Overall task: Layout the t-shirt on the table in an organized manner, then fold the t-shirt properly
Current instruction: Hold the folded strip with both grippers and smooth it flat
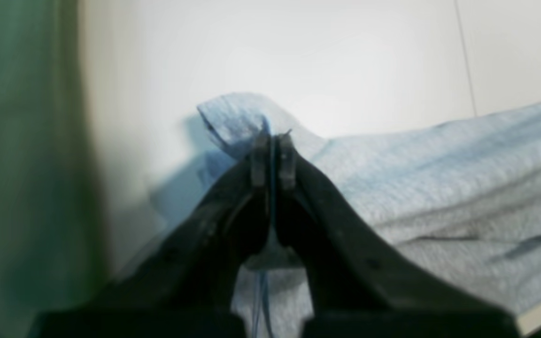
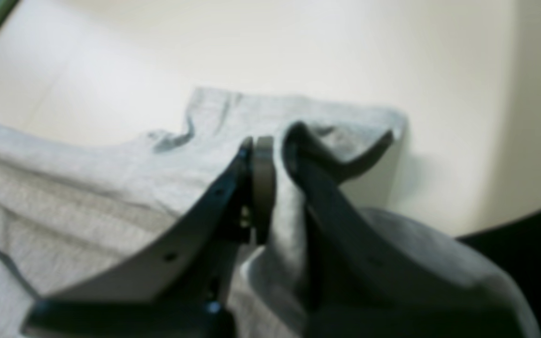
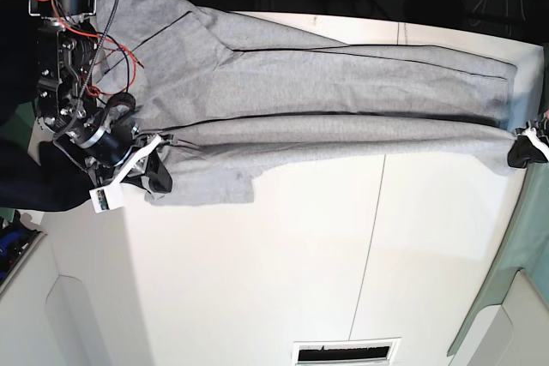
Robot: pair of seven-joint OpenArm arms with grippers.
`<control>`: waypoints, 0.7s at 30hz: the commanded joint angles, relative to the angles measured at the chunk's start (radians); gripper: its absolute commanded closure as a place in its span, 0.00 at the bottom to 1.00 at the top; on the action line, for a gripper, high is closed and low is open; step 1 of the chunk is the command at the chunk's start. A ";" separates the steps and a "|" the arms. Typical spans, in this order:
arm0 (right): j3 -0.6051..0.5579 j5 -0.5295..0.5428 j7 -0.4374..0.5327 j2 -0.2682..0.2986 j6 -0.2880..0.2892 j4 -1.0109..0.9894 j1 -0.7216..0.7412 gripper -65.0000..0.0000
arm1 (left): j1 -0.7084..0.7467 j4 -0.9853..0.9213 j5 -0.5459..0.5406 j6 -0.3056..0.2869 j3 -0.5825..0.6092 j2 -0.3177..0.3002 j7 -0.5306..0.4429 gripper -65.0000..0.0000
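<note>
The t-shirt [image 3: 326,92] is lying stretched across the white bench [image 3: 283,272], heather-grey, rumpled into long folds with thin dark edge lines; you are seeing no readable lettering. Your left pincer [image 1: 274,159] is clamping shut on one end of it, your right pincer [image 2: 270,155] pinching a bunched fold at the other.

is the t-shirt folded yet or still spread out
Partly folded: the t-shirt lies stretched lengthwise across the table, one long edge doubled over, pinched at each end.
</note>
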 commanded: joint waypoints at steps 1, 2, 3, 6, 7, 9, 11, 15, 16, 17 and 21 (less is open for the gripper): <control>0.003 0.018 0.022 0.021 0.008 0.061 -0.024 1.00 | 0.008 0.032 -0.021 -0.005 -0.009 -0.040 0.002 1.00; 0.003 0.019 0.020 0.026 0.008 0.106 -0.060 1.00 | 0.026 0.049 -0.031 -0.005 -0.010 -0.051 0.008 1.00; 0.004 0.022 0.019 0.032 0.008 0.147 -0.095 1.00 | 0.042 0.064 -0.038 -0.005 -0.011 -0.060 0.011 1.00; 0.008 0.038 0.012 0.042 0.007 0.251 -0.185 1.00 | 0.068 0.085 -0.039 -0.005 -0.026 -0.068 0.033 1.00; 0.009 0.044 0.012 0.042 0.007 0.278 -0.211 1.00 | 0.072 0.088 -0.040 -0.005 -0.031 -0.067 0.051 1.00; 0.009 0.048 0.011 0.042 0.007 0.321 -0.256 1.00 | 0.075 0.089 -0.059 -0.005 -0.032 -0.067 0.107 1.00; 0.009 0.047 0.008 0.042 0.008 0.340 -0.296 1.00 | 0.075 0.089 -0.105 -0.005 -0.032 -0.067 0.190 1.00; 0.009 0.047 0.008 0.041 0.007 0.340 -0.362 1.00 | 0.084 0.089 -0.215 -0.005 -0.032 -0.067 0.322 1.00; 0.009 0.047 0.008 0.042 0.007 0.340 -0.376 1.00 | 0.091 0.089 -0.236 -0.005 -0.032 -0.067 0.336 1.00; 0.009 0.047 0.009 0.041 0.004 0.340 -0.388 1.00 | 0.103 0.089 -0.252 -0.005 -0.032 -0.067 0.341 1.00; 0.009 0.043 0.008 0.042 0.003 0.336 -0.405 1.00 | 0.148 0.089 -0.278 -0.005 -0.032 -0.066 0.341 0.92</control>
